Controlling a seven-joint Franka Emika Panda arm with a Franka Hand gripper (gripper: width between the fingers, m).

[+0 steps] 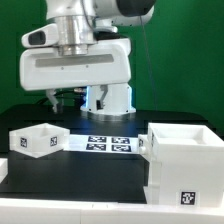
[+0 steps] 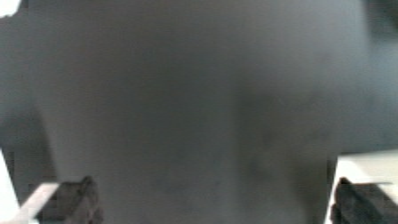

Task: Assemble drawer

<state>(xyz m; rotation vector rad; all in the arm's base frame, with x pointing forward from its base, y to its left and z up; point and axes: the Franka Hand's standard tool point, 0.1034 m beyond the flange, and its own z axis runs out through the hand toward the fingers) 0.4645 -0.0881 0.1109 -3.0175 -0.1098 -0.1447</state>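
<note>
The drawer, a small shallow white open-topped box with a marker tag on its front, sits on the black table at the exterior view's left. The large white cube-shaped housing with a marker tag stands at the exterior view's right. My gripper hangs above the table, behind and above the drawer, apart from both. In the wrist view my gripper is open wide, its dark fingertips at the frame's edges, with only bare dark table between them. Parts of white boxes show at the lower left and lower right edges of the wrist view.
The marker board lies flat between the drawer and the housing. The arm's white base stands behind it. The table's front edge runs along the bottom. A green backdrop is behind.
</note>
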